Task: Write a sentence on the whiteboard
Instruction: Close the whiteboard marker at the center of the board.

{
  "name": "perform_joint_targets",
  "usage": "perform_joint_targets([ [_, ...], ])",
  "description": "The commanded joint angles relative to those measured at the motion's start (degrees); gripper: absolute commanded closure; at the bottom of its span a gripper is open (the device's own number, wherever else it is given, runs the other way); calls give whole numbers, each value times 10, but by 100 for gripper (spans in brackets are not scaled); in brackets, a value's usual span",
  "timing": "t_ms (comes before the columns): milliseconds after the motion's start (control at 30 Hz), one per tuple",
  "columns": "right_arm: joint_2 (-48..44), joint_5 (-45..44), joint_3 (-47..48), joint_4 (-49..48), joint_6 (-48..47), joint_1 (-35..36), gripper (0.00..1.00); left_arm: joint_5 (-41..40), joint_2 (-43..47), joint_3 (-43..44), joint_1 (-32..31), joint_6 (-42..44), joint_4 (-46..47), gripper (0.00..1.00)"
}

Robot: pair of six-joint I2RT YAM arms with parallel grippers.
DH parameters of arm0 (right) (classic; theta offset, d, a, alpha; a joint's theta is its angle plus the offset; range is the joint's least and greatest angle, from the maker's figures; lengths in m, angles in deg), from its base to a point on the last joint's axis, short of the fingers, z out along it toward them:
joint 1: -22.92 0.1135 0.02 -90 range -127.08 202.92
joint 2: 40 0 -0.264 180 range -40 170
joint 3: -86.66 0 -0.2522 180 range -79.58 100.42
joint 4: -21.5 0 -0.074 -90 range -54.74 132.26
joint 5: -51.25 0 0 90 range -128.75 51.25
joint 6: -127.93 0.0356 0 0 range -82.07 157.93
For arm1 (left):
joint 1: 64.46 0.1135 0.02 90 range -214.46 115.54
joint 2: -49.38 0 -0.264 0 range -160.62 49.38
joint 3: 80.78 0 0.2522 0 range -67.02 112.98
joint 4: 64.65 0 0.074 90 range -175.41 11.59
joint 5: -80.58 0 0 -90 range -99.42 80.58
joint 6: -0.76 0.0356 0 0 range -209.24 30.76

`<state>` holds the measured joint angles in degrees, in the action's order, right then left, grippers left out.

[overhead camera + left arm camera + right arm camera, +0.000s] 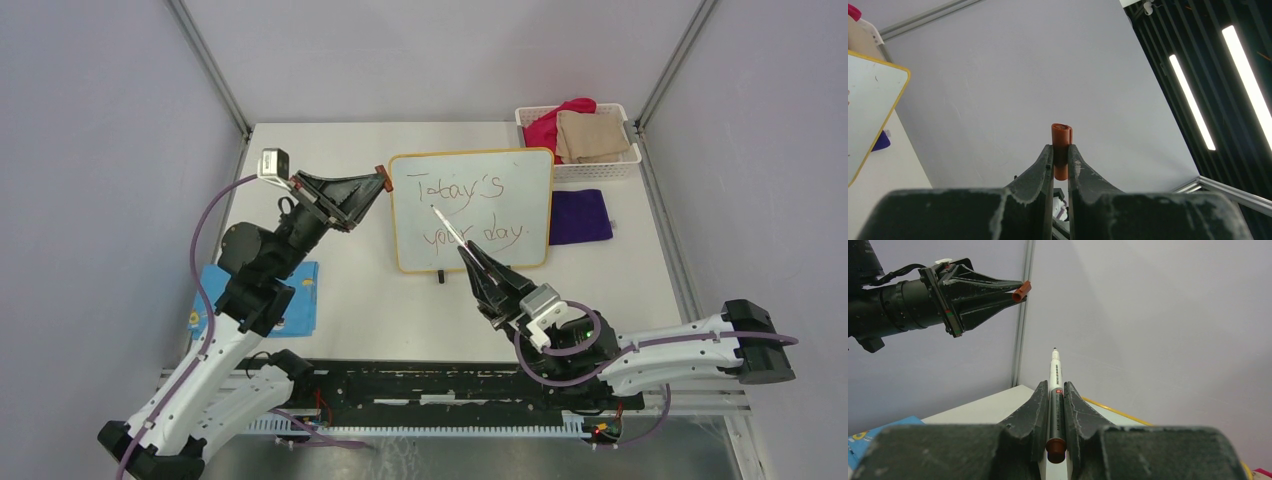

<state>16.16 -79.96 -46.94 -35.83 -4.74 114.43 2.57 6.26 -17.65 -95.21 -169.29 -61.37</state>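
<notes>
Closest to me, at six o'clock, a black rail (420, 385) holds both arms. Up from it, the right gripper (470, 257) pinches a marker (450, 228) tight. The whiteboard (528, 190) stands on the table (350, 300), toward twelve o'clock. The sentence (452, 190) is on it in two lines. The left gripper (383, 184) pinches a red-brown cap (381, 175) just beside the board's nine o'clock edge.

From the left wrist, both fingers press on the cap, and a board corner shows at nine o'clock.

From the right wrist, the fingers squeeze the marker, which points to twelve o'clock. Its tip looks lifted off the board. The cap hangs at eleven o'clock, well apart.

I think the writing is done and the cap goes on next. From above, the marker's long line runs from five to eleven o'clock. The cap lies at ten o'clock from its tip, so the two must line up first.
</notes>
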Motion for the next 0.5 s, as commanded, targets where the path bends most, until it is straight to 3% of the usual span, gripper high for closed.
perform_joint_targets([
  [0,-5,-1,7,-32,12,3,100,-9,5,-2,-8,10,34,98],
  [467,28,35,42,-24,46,4,100,-50,6,-22,-45,11,34,98],
])
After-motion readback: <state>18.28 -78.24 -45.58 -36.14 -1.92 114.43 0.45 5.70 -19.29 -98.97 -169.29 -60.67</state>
